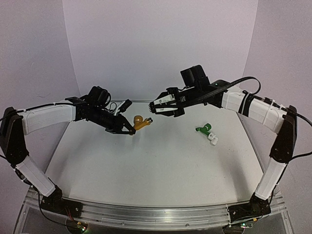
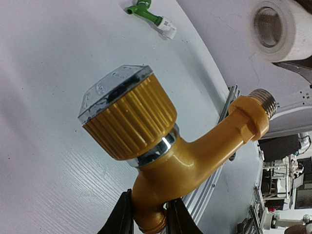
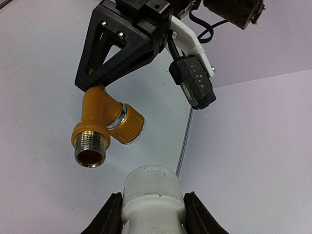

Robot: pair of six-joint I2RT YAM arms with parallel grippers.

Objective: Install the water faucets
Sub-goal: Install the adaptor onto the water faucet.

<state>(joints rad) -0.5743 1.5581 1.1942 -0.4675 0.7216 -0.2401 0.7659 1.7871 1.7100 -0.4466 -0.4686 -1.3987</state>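
My left gripper is shut on the spout of the orange-yellow faucet and holds it above the table, threaded end toward the right arm. It fills the left wrist view, with my left gripper at the bottom. My right gripper is shut on a white pipe fitting, whose open end shows in the left wrist view. The faucet's threaded end hangs a short gap from the fitting, down-left of my right gripper. The green faucet lies on the table at right, a white fitting on its end.
The white table has an aluminium rail along its near edge. White walls close the back and sides. The left arm's wrist camera and cable hang beside the orange-yellow faucet in the right wrist view.
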